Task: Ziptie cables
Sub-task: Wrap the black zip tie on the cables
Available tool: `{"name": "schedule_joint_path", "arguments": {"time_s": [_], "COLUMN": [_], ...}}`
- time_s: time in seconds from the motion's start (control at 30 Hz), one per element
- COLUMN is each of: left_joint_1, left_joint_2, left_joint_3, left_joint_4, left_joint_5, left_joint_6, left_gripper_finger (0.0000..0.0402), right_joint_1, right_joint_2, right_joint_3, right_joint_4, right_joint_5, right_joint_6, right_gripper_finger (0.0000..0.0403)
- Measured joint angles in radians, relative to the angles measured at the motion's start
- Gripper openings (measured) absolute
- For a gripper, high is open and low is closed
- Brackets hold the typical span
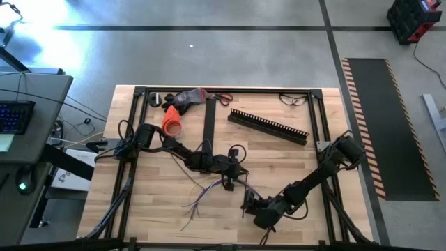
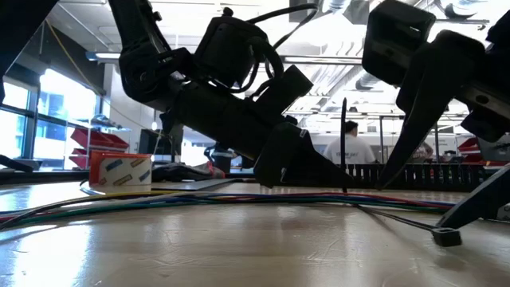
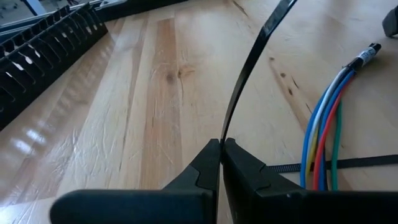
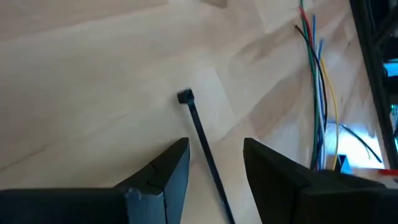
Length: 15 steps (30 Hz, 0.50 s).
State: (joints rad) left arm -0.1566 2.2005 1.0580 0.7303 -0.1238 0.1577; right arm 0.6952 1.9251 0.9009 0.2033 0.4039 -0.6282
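Observation:
The cables [image 1: 198, 199], thin wires in mixed colours, lie flat on the wooden table with their free ends splayed toward the near left; they also show in the left wrist view [image 3: 323, 124]. A black zip tie crosses them; its head [image 4: 185, 96] lies on the table. My left gripper [image 3: 221, 149] is at the table's middle [image 1: 237, 172], shut on the zip tie's strip. My right gripper [image 4: 216, 155] is low, near the front [image 1: 249, 202], and open. Its fingers stand on either side of the strip [image 4: 208, 155] just behind the head. My left gripper pinches the zip tie's strip [image 3: 224, 134] between its two fingertips, close to the table top. The free tail rises from the fingers and stands nearly upright [image 2: 344, 143]. The rest of the strip [image 3: 348, 163] runs along the table across the cables.
A long black comb-toothed channel [image 1: 268, 125] lies slanted at the far right. A flat black strip [image 1: 209, 120], an orange-tipped tool [image 1: 174, 118], scissors [image 1: 221, 97] and glasses [image 1: 293, 99] lie at the far side. A black frame [image 1: 317, 125] borders the table.

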Motion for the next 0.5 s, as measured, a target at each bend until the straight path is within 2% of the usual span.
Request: {"name": "schedule_joint_path", "arguments": {"time_s": [0.27, 0.4, 0.5], "left_joint_1": [0.000, 0.000, -0.006], "left_joint_2": [0.000, 0.000, 0.000], "left_joint_3": [0.000, 0.000, 0.000], "left_joint_4": [0.004, 0.004, 0.003], "left_joint_5": [-0.021, -0.021, -0.029], "left_joint_6": [-0.016, -0.016, -0.016], "left_gripper_finger": [0.0000, 0.0000, 0.0000], "right_joint_1": [-0.054, -0.054, -0.054], "right_joint_2": [0.084, 0.098, 0.099], "right_joint_3": [0.007, 0.005, 0.003], "right_joint_4": [0.156, 0.193, 0.187], "right_joint_5": [-0.090, -0.067, -0.032], "right_joint_6": [0.068, 0.166, 0.304], "right_gripper_finger": [0.0111, 0.0071, 0.0027]}}
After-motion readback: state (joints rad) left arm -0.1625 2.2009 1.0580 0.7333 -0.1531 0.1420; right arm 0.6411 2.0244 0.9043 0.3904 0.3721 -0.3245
